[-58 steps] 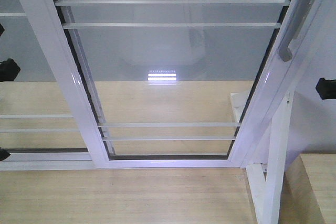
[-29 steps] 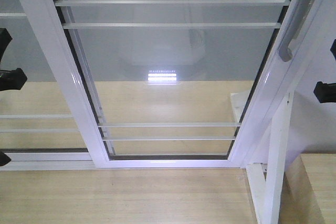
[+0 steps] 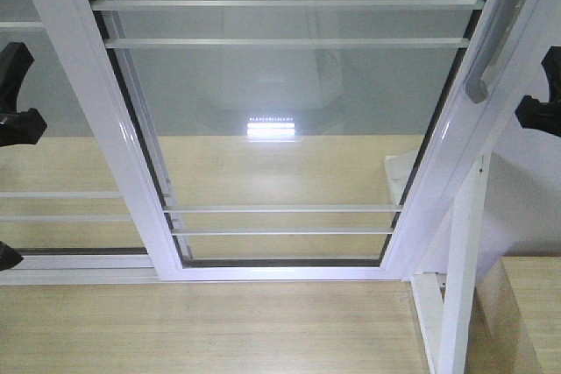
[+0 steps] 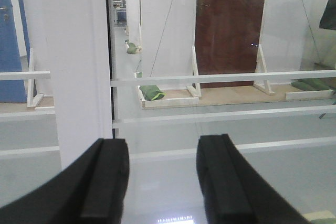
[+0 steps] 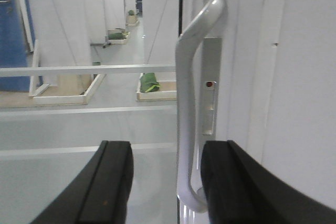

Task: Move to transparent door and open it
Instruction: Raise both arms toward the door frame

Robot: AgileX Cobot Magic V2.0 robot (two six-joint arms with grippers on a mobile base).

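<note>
Handle (image 5: 186, 119) of transparent door (image 3: 289, 129) ahead, between parted fingers of right gripper (image 5: 167, 148)

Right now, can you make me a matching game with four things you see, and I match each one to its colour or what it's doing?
Things:
1. handle
2. bag on the floor
3. far door on the right in the left wrist view
4. right gripper

Colour or state:
a. green
b. open
c. dark brown
d. silver-grey

Pairs: 1-d, 2-a, 3-c, 4-b
</note>
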